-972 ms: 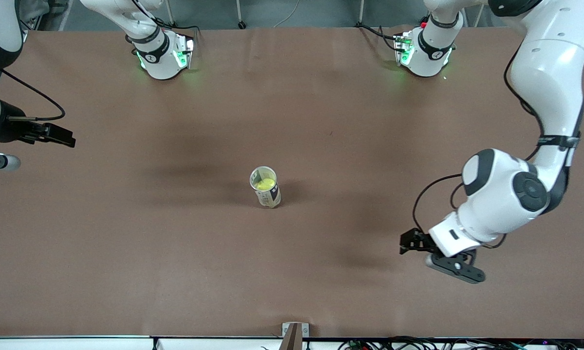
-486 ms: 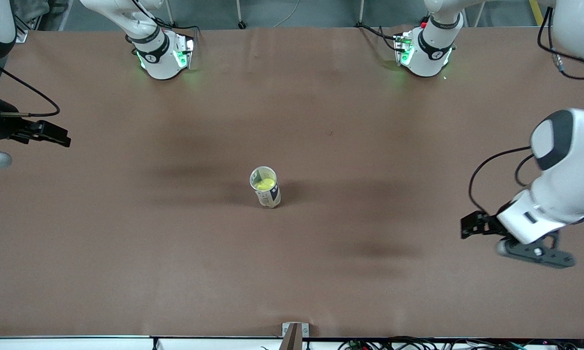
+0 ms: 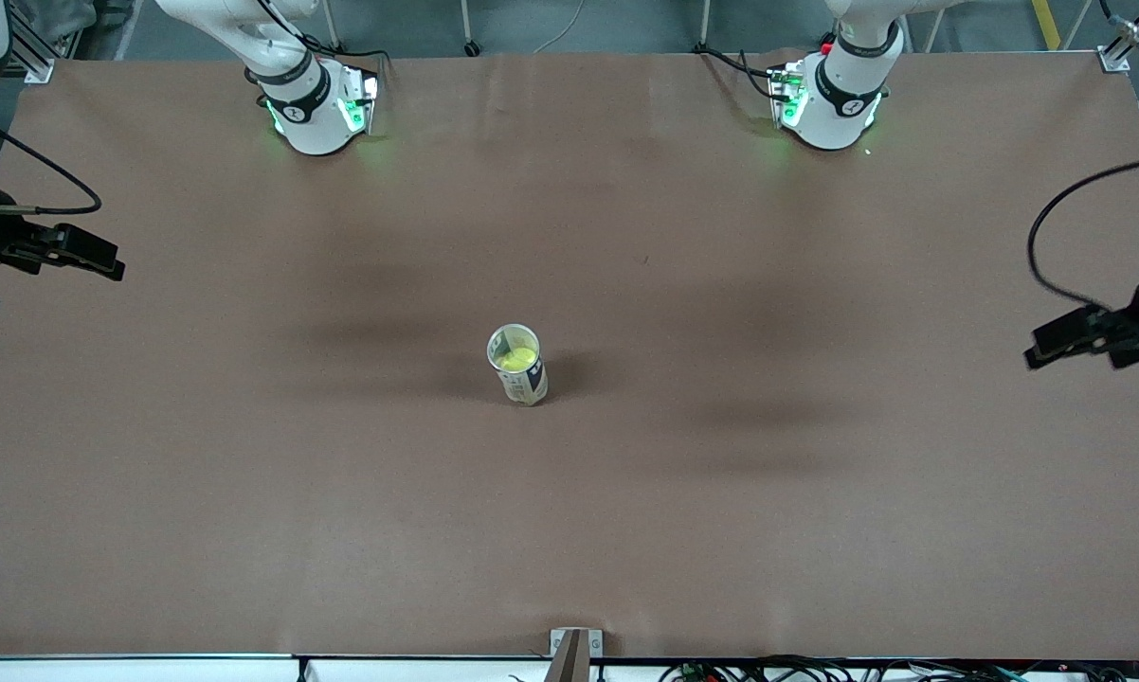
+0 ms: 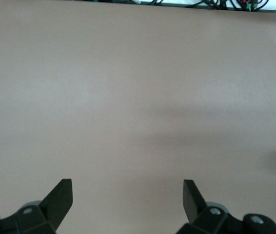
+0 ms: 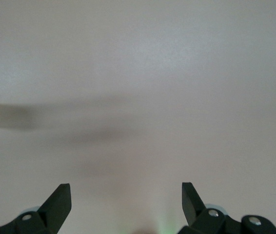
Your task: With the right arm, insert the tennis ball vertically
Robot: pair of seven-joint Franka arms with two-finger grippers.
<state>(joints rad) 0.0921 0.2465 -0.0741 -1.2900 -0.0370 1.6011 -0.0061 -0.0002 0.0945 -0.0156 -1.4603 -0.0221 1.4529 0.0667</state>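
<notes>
Yellow ball already inside upright can; both grippers, right and left, well apart from can, fingers spread, empty.

A tube stands upright near the middle of the brown surface, with a yellow-green tennis ball inside its open top. The right hand hangs over the surface's edge at the right arm's end, well apart from the tube. The left hand hangs over the left arm's end, equally far off.
</notes>
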